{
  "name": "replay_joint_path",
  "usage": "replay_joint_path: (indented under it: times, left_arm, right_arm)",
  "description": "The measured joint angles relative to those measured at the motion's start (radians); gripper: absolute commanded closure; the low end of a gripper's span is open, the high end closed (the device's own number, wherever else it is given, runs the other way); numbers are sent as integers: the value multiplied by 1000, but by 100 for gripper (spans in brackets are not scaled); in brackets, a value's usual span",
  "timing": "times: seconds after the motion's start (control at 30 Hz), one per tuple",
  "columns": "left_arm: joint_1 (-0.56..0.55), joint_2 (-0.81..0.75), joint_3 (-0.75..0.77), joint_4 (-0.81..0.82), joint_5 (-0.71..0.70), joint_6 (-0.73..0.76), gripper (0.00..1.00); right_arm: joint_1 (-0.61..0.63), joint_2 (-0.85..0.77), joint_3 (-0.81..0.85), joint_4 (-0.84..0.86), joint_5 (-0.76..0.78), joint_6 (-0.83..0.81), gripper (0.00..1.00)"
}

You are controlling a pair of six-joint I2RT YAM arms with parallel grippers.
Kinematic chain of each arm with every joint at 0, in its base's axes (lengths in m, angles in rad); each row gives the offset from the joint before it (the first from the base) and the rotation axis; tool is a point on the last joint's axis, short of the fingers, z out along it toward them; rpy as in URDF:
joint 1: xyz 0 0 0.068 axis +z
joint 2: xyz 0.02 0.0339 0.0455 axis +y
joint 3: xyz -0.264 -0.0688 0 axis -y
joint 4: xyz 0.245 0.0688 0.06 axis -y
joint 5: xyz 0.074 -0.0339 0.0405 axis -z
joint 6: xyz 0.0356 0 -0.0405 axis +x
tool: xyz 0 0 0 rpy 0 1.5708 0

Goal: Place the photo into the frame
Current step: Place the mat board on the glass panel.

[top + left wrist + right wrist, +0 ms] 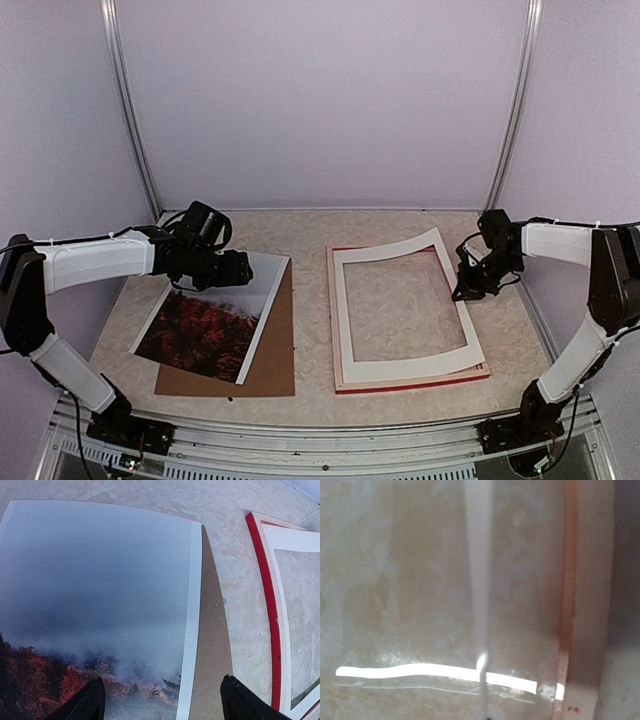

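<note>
On the left of the worktop (pixel 310 228), photo (pixel 215 320): flat on the brown backing board (pixel 278 352), long axis running away from me, red foliage nearest.
My left hand (pixel 162 690): above its misty far end, spread wide, empty.
Frame (pixel 410 386): well apart to the right, white mat (pixel 466 340) askew on it.
My right hand (pixel 468 288): closed, at the mat's right edge.
Hidden: right wrist view is a blur, possibly glare; contact unclear.
</note>
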State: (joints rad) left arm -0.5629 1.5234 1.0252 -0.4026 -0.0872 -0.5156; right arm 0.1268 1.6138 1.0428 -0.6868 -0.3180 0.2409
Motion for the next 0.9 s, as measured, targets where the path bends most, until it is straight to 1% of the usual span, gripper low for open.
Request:
replay_joint_path:
  times: [0.47, 0.5, 0.6, 0.9]
  left_arm:
    - [-1, 12, 14, -8, 0, 0, 21]
    - [-1, 13, 14, -9, -1, 0, 21]
    - [-1, 15, 14, -10, -1, 0, 21]
    - [-2, 16, 14, -10, -1, 0, 21]
  right_arm:
    - [0, -11, -31, 35, -21, 29, 100]
    - [0, -11, -31, 36, -21, 31, 99]
    - [0, -11, -32, 39, -21, 35, 94]
    - [0, -11, -34, 42, -6, 40, 65]
